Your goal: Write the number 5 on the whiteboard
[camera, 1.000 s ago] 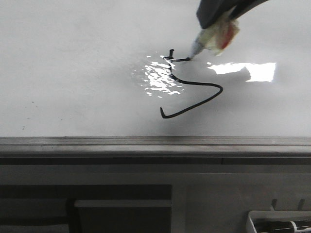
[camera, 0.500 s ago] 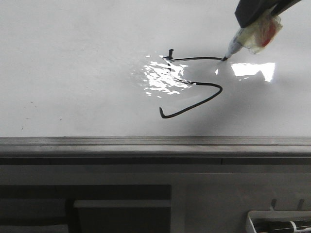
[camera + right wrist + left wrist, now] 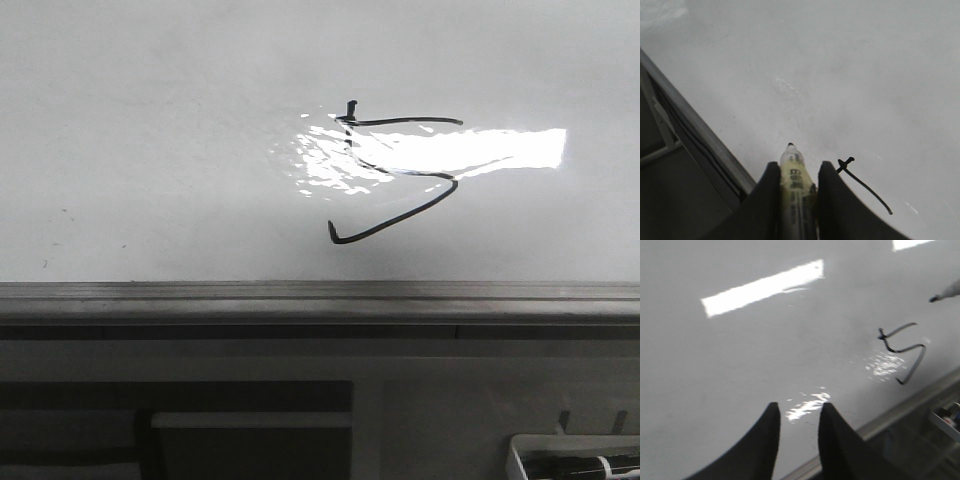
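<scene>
The number 5 (image 3: 405,121) stands in thin black strokes on the glossy whiteboard (image 3: 150,150), partly under bright glare. Neither gripper shows in the front view. My right gripper (image 3: 797,167) is shut on a yellowish marker (image 3: 794,182). The marker's black tip points at the whiteboard (image 3: 840,75) and is off the surface, beside one stroke of the number 5 (image 3: 865,186). My left gripper (image 3: 799,412) hangs open and empty over the whiteboard (image 3: 765,350), well away from the number 5 (image 3: 882,333). The marker's tip (image 3: 942,294) shows above that figure.
A grey metal edge rail (image 3: 320,295) runs along the board's near side. Below it is a dark recessed shelf (image 3: 250,430) and a white tray corner (image 3: 570,460) at the lower right. The rail (image 3: 700,135) also passes close to the right gripper.
The marker drew the top bar of the 5 to the right. Then the right gripper went out of the front view with it. Plain whiteboard now shows at the spot where the gripper was.
</scene>
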Action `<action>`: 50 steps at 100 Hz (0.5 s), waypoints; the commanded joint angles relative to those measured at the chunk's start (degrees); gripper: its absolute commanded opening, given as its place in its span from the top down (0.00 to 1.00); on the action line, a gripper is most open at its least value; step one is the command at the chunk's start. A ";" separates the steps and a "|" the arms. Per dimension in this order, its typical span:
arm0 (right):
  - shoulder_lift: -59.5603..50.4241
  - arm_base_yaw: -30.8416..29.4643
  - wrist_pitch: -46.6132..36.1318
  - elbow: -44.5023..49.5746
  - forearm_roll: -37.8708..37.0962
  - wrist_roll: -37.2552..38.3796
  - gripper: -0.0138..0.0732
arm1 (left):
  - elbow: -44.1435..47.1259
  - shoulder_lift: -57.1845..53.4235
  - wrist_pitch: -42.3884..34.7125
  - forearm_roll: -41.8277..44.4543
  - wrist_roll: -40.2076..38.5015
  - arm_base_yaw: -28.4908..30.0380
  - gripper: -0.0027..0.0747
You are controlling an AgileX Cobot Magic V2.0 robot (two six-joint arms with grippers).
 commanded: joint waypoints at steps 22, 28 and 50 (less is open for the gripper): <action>-0.67 1.40 -12.70 7.41 0.43 -9.57 0.92 | -4.15 13.10 7.92 -11.59 14.87 -12.01 0.49; -0.67 1.40 -16.16 8.70 0.74 -9.57 0.92 | -5.15 15.87 8.51 -11.59 16.49 -14.18 0.50; -0.19 1.86 -21.83 9.61 2.49 -9.57 0.92 | -9.79 24.67 6.95 -13.70 20.13 -21.90 0.49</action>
